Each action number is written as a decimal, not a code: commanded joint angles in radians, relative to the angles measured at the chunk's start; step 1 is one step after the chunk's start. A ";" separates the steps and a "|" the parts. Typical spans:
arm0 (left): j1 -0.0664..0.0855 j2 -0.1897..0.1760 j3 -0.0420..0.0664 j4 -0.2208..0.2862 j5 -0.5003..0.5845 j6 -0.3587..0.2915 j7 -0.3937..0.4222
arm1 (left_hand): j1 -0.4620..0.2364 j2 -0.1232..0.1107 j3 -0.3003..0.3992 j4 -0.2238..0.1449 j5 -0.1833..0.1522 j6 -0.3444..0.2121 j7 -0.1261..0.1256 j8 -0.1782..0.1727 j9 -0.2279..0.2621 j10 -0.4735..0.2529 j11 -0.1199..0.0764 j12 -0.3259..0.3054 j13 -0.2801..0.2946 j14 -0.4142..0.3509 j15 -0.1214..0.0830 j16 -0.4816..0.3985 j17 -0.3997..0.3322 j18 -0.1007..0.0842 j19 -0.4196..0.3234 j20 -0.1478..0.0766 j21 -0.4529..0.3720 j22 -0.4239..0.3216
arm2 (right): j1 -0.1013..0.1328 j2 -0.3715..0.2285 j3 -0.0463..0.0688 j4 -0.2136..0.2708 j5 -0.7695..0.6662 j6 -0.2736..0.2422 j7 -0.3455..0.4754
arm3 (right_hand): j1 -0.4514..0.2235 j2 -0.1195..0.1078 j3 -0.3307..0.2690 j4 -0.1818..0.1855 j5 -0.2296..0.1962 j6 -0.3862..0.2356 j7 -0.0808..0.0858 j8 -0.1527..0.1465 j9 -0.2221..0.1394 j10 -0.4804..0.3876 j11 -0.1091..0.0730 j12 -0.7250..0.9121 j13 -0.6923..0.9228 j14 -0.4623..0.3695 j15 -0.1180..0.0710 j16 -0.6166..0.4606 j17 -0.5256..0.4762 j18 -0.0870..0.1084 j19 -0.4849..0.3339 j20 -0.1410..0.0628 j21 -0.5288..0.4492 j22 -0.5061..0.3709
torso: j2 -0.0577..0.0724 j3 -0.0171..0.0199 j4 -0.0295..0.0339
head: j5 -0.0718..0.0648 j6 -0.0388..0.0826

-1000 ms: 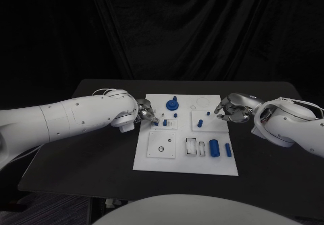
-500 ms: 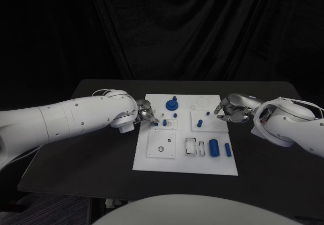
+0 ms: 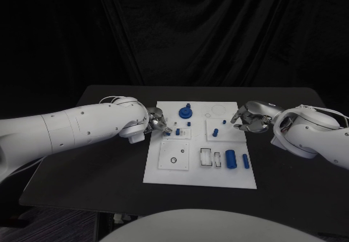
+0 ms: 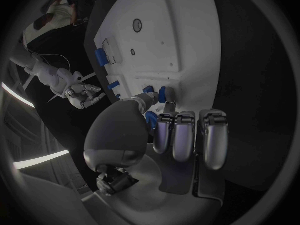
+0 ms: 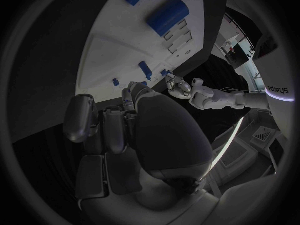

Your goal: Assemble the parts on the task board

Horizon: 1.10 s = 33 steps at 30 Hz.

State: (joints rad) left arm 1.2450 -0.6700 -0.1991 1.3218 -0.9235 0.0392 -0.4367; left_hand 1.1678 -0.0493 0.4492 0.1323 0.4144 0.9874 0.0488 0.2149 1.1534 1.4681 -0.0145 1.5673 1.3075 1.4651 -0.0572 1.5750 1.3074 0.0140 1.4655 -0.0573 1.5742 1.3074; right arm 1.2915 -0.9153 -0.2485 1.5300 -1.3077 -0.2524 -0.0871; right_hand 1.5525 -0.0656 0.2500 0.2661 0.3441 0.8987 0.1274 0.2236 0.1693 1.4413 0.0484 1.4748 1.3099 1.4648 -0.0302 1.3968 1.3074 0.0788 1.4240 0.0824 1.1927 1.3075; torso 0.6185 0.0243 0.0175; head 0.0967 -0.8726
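White task board [image 3: 167, 174] flat at table middle, long side running away from robot; blue knob-topped round part [image 3: 185, 112] standing near far edge; small blue peg [image 3: 189, 123] just nearer than it; small blue peg [image 3: 177, 131] upright at board's left side; blue peg [image 3: 215, 133] upright on right square plate; thick blue cylinder [image 3: 230, 158] lying in near-right area; slimmer blue pin [image 3: 246, 161] lying beside it at right edge

A black table [image 3: 109, 171] is set before a black curtain [image 3: 218, 45], which hangs in folds across the whole back of the scene. Dark floor is seen below the table's near left corner. Curved strips of light [image 5: 228, 145] are seen in the room beyond.
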 commanded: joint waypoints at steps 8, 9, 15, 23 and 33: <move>-0.018 0.004 -0.012 -0.008 0.003 0.056 -0.029 | -0.045 0.019 -0.020 0.028 -0.144 -0.018 0.008 -0.014 -0.004 0.103 0.005 0.004 0.263 0.103 0.004 -0.006 0.257 -0.014 0.105 -0.001 -0.003 0.263 | -0.003 0.001 0.001 0.000 -0.001 0.016 -0.023 | -0.001 0.011 0.009 0.000 0.004 0.000 0.004 -0.004 -0.002 -0.012 -0.001 -0.009 0.111 0.045 0.005 -0.008 0.086 0.007 -0.009 -0.001 -0.010 0.133 | 0.000 -0.0006 0.0002 | 0.001 0.000; -0.018 0.004 -0.012 -0.009 0.003 0.054 -0.027 | -0.045 0.019 -0.020 0.028 -0.144 -0.018 0.008 -0.014 -0.004 0.103 0.005 0.004 0.263 0.103 0.004 -0.006 0.257 -0.014 0.105 -0.001 -0.003 0.263 | -0.003 0.002 0.001 -0.001 -0.001 0.017 -0.023 | -0.001 0.011 0.009 0.000 0.004 0.000 0.004 -0.004 -0.002 -0.012 -0.001 -0.009 0.111 0.045 0.005 -0.008 0.086 0.007 -0.009 -0.001 -0.010 0.133 | 0.000 -0.0005 -0.0002 | 0.001 0.000; -0.019 0.003 -0.012 -0.009 0.003 0.042 -0.018 | -0.002 0.013 0.051 -0.025 0.091 -0.018 0.010 -0.011 0.007 0.103 0.006 0.004 0.263 0.102 0.004 -0.006 0.257 -0.014 0.105 -0.001 -0.003 0.263 | -0.003 0.002 0.001 -0.001 -0.001 0.020 -0.025 | -0.001 0.011 0.009 0.000 0.004 0.000 0.004 -0.004 -0.002 -0.013 -0.001 -0.010 0.109 0.044 0.005 -0.010 0.084 0.007 -0.010 -0.001 -0.013 0.132 | -0.001 -0.0001 -0.0006 | 0.002 0.000; -0.019 -0.005 -0.012 -0.001 0.003 0.003 0.000 | -0.007 -0.003 0.100 -0.057 0.166 -0.011 0.011 0.004 0.027 0.103 0.006 0.004 0.263 0.104 0.005 -0.005 0.260 -0.014 0.105 0.000 -0.003 0.263 | -0.003 0.001 0.001 -0.002 -0.001 0.022 -0.026 | -0.001 0.011 0.009 -0.001 0.004 0.000 0.004 -0.004 -0.002 -0.014 -0.001 -0.011 0.109 0.043 0.005 -0.011 0.083 0.008 -0.011 -0.001 -0.015 0.132 | -0.001 -0.0002 0.0000 | 0.000 0.000; -0.019 -0.031 -0.012 0.034 0.003 -0.081 0.036 | -0.022 -0.017 0.133 -0.081 0.215 0.000 0.009 0.022 0.048 0.103 0.003 0.004 0.263 0.106 0.003 -0.004 0.263 -0.014 0.105 -0.002 -0.003 0.263 | -0.004 -0.002 0.001 -0.003 -0.001 0.025 -0.027 | -0.002 0.011 0.010 -0.001 0.004 -0.001 0.004 -0.005 -0.003 -0.016 -0.001 -0.013 0.106 0.042 0.005 -0.014 0.080 0.009 -0.013 -0.001 -0.019 0.130 | -0.001 -0.0009 0.0002 | -0.004 0.000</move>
State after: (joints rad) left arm 1.2354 -0.6989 -0.2048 1.3507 -0.9210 -0.0125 -0.4046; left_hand 1.1459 -0.0565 0.4837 0.1474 0.6238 0.9816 0.0589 0.2305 1.2005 1.4681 -0.0144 1.5673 1.3075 1.4651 -0.0572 1.5750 1.3074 0.0140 1.4656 -0.0572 1.5742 1.3074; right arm 1.2908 -0.9154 -0.2485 1.5273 -1.3076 -0.2361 -0.0958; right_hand 1.5525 -0.0657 0.2556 0.2661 0.3441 0.8987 0.1274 0.2236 0.1676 1.4342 0.0484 1.4647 1.3101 1.4649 -0.0302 1.3859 1.3074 0.0785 1.4168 0.0824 1.1768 1.3074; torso 0.6176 0.0235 0.0175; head 0.0933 -0.8726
